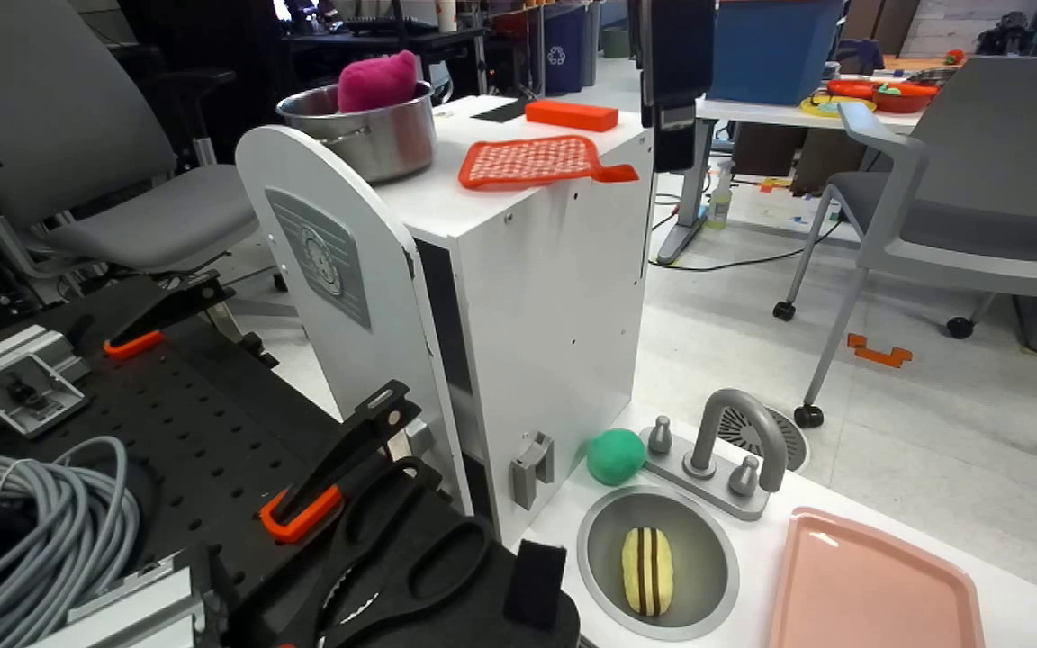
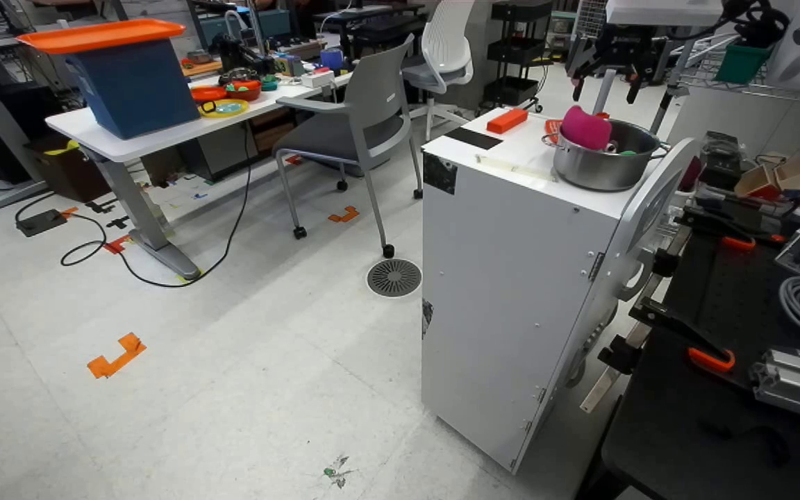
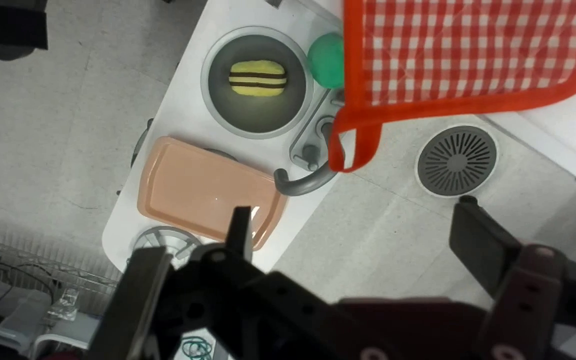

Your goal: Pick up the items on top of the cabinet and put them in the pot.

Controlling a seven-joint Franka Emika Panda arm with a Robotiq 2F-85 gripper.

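Green item [image 2: 627,153] inside the pot [image 2: 598,172] shows only in an exterior view; jaws stand apart.

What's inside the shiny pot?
A pink lump sticks up out of the pot, and something green shows inside too. The pot's side and the lump hide the rest.
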